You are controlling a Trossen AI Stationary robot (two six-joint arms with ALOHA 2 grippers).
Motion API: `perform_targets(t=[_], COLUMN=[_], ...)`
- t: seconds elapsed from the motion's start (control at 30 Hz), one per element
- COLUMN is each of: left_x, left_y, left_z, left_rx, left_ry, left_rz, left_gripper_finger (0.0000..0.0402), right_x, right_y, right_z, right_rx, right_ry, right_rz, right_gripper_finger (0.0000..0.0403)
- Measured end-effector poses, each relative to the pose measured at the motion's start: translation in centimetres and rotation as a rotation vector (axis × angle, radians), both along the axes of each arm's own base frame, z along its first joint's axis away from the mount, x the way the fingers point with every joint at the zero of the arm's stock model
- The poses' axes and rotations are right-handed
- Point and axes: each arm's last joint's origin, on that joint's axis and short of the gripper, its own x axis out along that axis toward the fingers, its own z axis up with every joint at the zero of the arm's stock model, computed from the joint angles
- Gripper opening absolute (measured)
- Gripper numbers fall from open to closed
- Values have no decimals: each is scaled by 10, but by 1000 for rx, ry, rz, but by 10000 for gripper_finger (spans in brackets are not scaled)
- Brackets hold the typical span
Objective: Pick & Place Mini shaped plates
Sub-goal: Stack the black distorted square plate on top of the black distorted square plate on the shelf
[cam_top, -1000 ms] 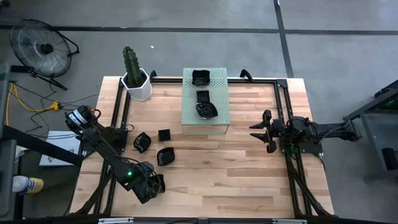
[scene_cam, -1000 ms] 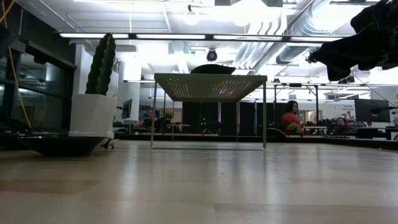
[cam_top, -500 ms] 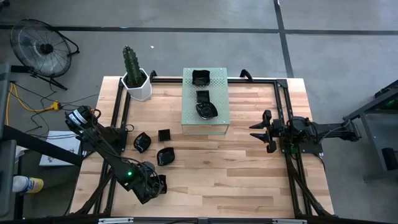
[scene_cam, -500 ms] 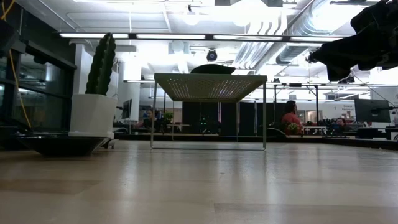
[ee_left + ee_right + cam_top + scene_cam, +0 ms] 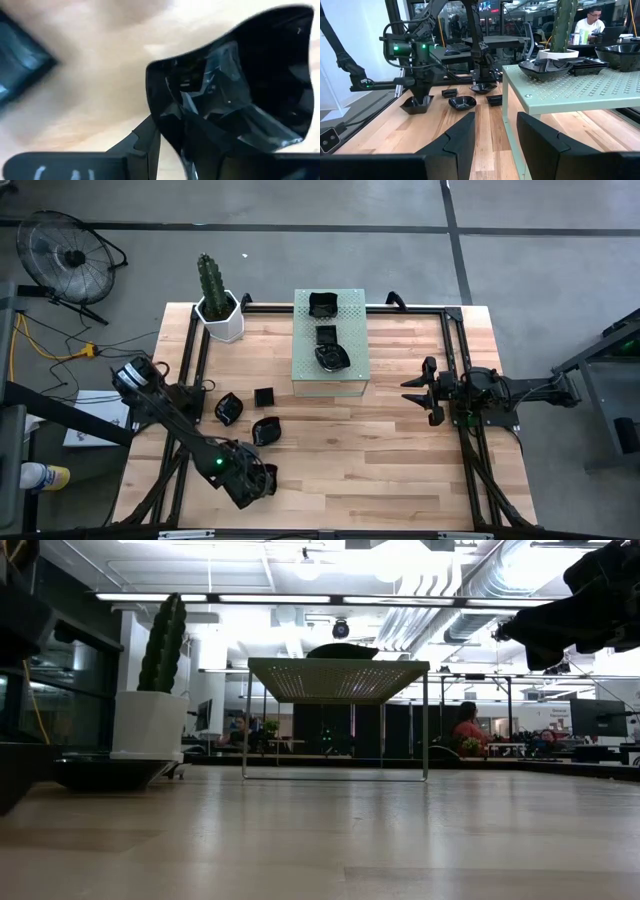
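Observation:
My left gripper (image 5: 254,480) stands near the table's front left, pointing steeply down, part open around the rim of a glossy black wavy-edged mini plate (image 5: 235,80). The right wrist view shows that plate (image 5: 417,105) low under the gripper (image 5: 420,93), at the tabletop. Three more black plates (image 5: 264,430) (image 5: 228,409) (image 5: 264,396) lie flat on the wood just beyond it. Three others (image 5: 322,304) (image 5: 326,335) (image 5: 331,357) sit on the pale green perforated block (image 5: 352,370). My right gripper (image 5: 418,390) waits open and level at the table's right side. My left gripper straddles the plate's rim (image 5: 165,125), with one finger (image 5: 147,140) outside the wall and the other inside the bowl. The fingers come from above, pointing steeply down. The plate is below them, bowl up; whether its underside touches the wood I cannot tell.
A white hexagonal pot with a cactus (image 5: 218,310) stands at the far left corner. Black frame rails (image 5: 190,370) (image 5: 455,350) run along the table's left and right sides. Bare wood (image 5: 360,450) stretches between the two arms.
My left gripper has sunk toward the tabletop and gone a little toward the table's right edge, its fingers still part open. Its dark shape now shows at the left edge of the low view. The other plates have not moved.

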Motion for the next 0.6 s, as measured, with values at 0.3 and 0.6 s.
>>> perform_targets(t=[0.3, 0.6], left_x=[2, 2], left_y=[0, 1], left_z=[0, 2], left_rx=[7, 4], left_ry=[-16, -22], left_rz=[-14, -22], left_gripper_finger=[90, 82], right_x=[1, 1], right_y=[0, 0], right_z=[-1, -1], right_rx=[0, -1], right_ry=[9, 17], right_rz=[0, 0], right_gripper_finger=[140, 140])
